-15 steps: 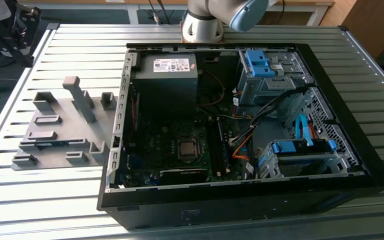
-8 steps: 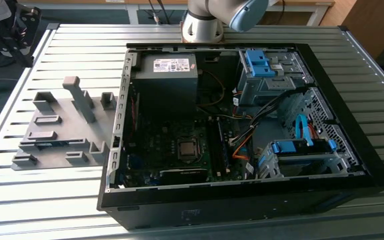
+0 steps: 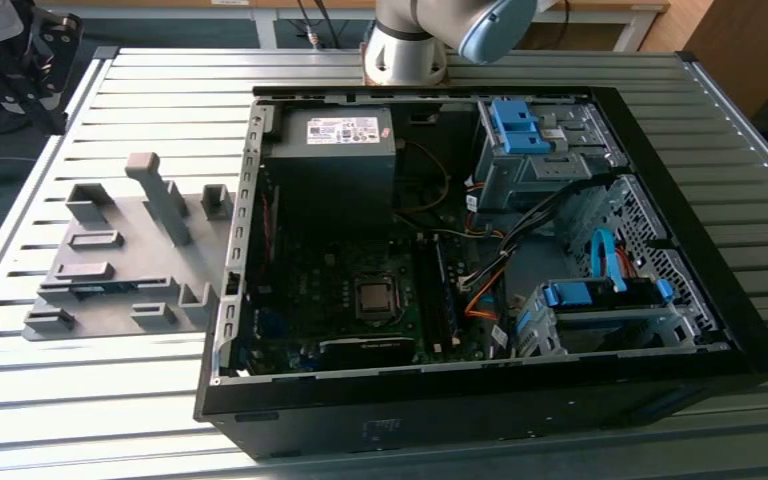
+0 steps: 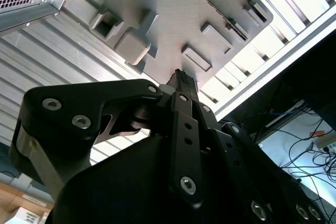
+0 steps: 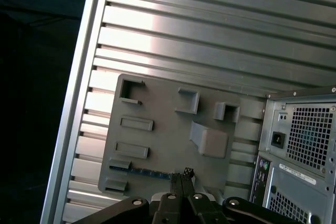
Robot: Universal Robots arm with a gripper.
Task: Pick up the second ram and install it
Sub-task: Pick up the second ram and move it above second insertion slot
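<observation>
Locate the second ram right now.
In the first wrist view the second ram lies along one edge of the grey fixture plate, which stands on the slatted table at the exterior view's left of the computer case.

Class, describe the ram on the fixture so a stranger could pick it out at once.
In the first wrist view, a grey fixture plate lies on the slatted table beside the PC case. Along one plate edge runs the ram, a thin strip: the only blue thing among grey blocks.
</observation>
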